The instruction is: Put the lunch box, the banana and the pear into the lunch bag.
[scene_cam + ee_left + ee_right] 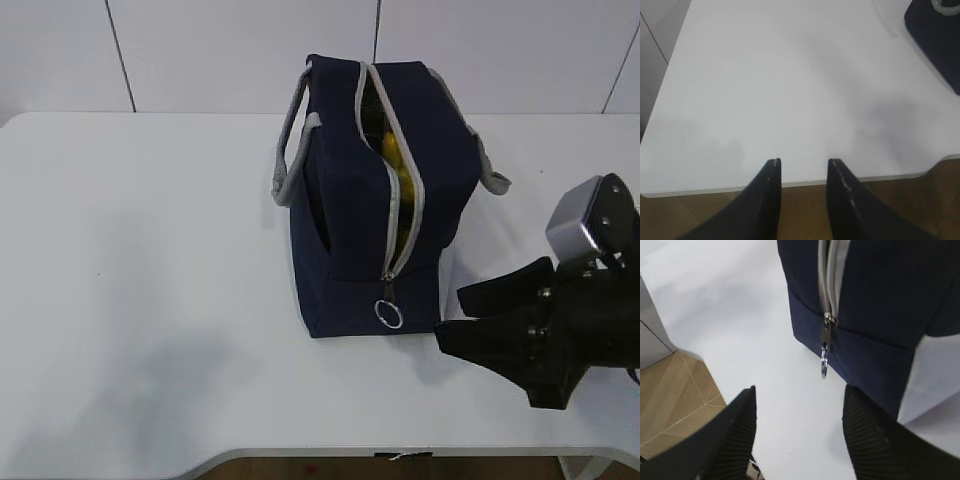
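The lunch bag (370, 190) stands unzipped mid-bench, yellow fruit inside; right end effector (450, 315) spread beside it, left end effector (804, 165) spread, empty.

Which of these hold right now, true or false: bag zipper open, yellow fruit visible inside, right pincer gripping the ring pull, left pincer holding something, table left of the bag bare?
1. The lunch bag zipper is open. True.
2. Yellow fruit shows inside. True.
3. The right pincer grips the ring pull. False: it is open, short of the ring.
4. The left pincer holds something. False: open and empty over the table.
5. Table left of bag is bare. True.
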`<state>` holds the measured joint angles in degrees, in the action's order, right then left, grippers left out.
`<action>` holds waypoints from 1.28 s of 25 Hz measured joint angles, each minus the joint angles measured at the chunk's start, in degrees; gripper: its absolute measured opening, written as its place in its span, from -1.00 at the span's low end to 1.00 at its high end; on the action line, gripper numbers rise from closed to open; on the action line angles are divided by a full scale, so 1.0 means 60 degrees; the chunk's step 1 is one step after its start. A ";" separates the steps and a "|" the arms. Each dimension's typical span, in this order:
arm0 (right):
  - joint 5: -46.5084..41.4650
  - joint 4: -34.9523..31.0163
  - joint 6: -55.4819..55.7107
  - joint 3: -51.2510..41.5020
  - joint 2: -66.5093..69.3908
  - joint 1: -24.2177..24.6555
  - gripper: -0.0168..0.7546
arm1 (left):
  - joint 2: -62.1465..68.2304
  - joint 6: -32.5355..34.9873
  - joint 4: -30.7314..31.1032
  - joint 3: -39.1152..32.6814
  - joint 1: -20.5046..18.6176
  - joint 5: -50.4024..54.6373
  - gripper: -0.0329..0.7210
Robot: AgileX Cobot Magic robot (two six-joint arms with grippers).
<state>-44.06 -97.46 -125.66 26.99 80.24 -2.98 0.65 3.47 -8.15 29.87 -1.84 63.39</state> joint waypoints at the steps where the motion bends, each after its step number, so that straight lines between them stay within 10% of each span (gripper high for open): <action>1: -0.0074 -0.0161 -0.0225 0.0000 0.0234 0.0000 0.19 | 0.0000 0.0000 0.0000 0.0000 0.0000 0.0000 -0.28; 27: 0.0747 -0.0982 -0.0771 0.1860 0.3165 -0.1244 0.08 | 0.0000 0.0000 0.0000 0.0000 0.0000 0.0000 -0.28; 32: 0.0759 -0.0982 -0.0665 0.2091 0.3372 -0.1244 -0.26 | 0.0000 0.0000 0.0000 0.0000 0.0000 0.0000 -0.28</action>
<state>-39.51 -103.35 -129.65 39.53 100.47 -10.45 0.65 3.47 -8.15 29.87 -1.84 63.39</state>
